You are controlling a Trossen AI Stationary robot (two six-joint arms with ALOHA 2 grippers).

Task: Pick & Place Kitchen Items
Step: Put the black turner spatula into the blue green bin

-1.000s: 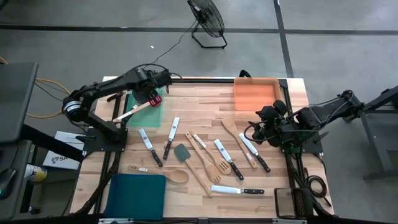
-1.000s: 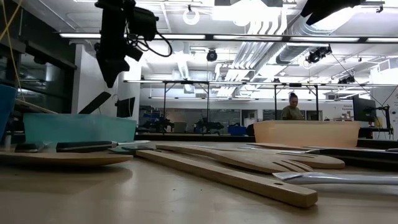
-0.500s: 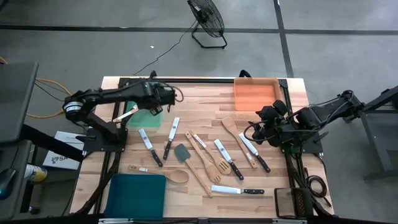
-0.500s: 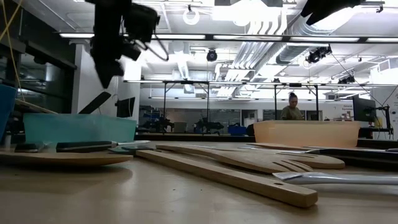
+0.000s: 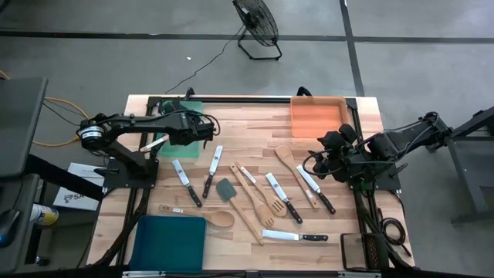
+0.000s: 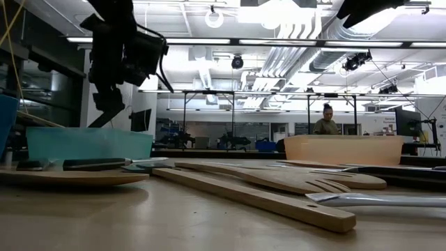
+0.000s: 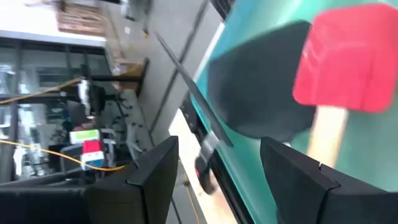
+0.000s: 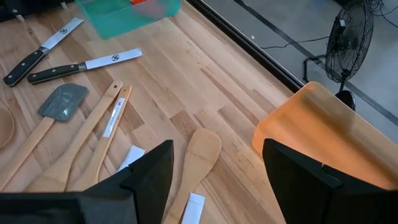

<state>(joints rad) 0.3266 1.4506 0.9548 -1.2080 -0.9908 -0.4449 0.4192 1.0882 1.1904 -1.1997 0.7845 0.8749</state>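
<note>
**Now the left gripper is by the green tray, and the knives lie just past it**

Here the left gripper point(image 5: 202, 130) is seen over the far part of the green tray point(image 5: 187, 109), with its jaws apart and nothing held between them. In the left wrist view, a red-headed spatula point(image 7: 348, 68) is seen lying in the green tray, with its pale handle pointing away from the red head. Two black-handled knives point(image 5: 211, 171) are laid just beyond the green tray, toward the middle of the table. Their long sides run away from the tray, blades nearer to it and handles farther off. These knives are judged to be closer to the left arm than to the right one. The right gripper point(image 5: 326, 154) is kept far from the green tray, below the orange tray point(image 5: 317, 116), open and empty.

A second ago the left gripper was held over the green tray's far edge. It has since been moved slightly lower over the tray, toward the knives.
</note>
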